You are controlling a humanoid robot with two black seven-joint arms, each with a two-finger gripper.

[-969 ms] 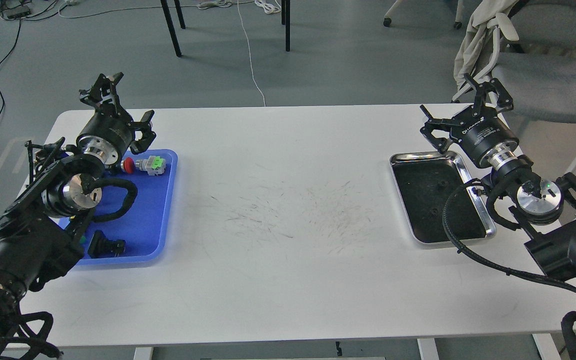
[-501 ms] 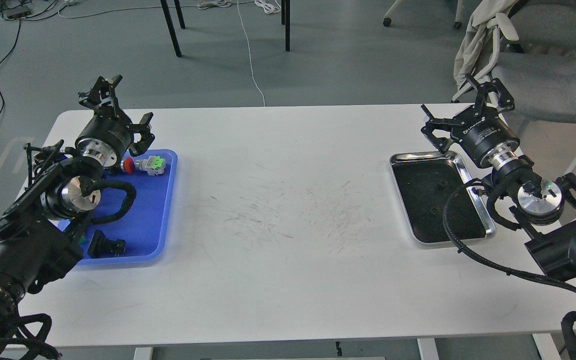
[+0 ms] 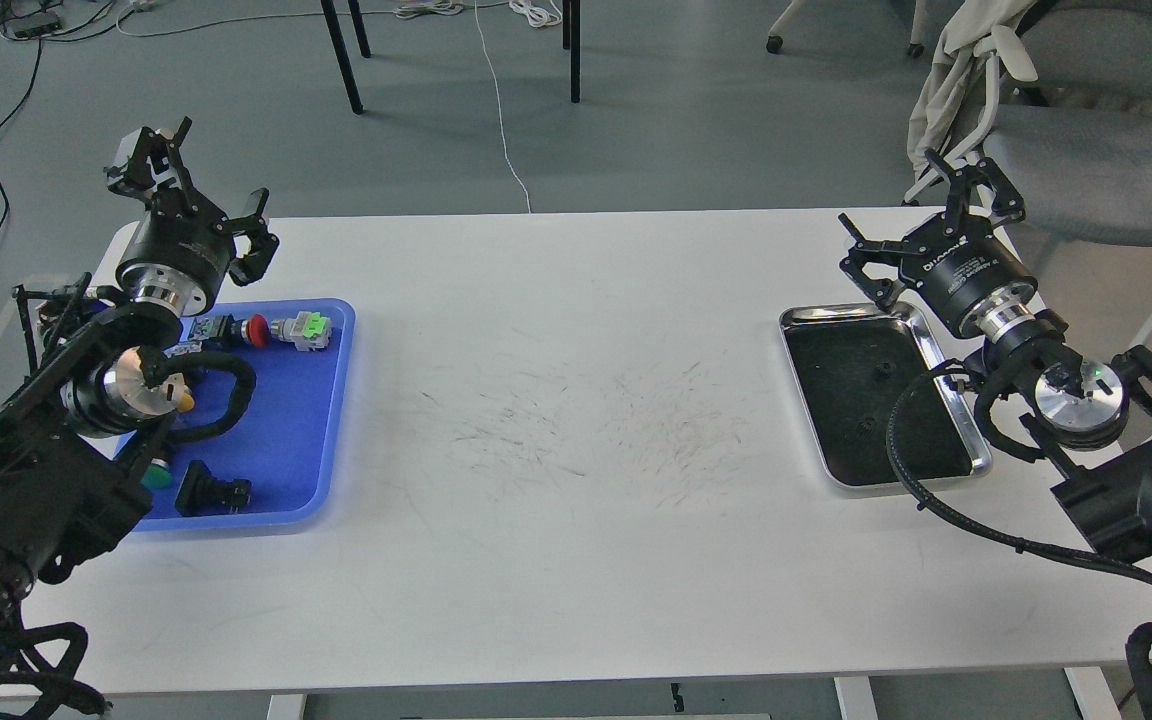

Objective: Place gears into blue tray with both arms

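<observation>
The blue tray (image 3: 301, 430) lies at the table's left end. My left gripper (image 3: 204, 185) hangs open and empty above the tray's far-left corner, pointing away from me. Two gears (image 3: 881, 373) show only as faint dark specks on the black lining of the steel tray (image 3: 841, 311) at the right. My right gripper (image 3: 923, 225) is open and empty, raised just beyond that tray's far-right corner. Neither gripper touches a gear.
Inside the blue tray lie a red-capped push button (image 3: 256, 328), a green-capped one (image 3: 311, 325) and a black switch block (image 3: 214, 492). My left forearm covers the tray's left part. Beyond the table's far right corner stands a grey chair (image 3: 1086, 160).
</observation>
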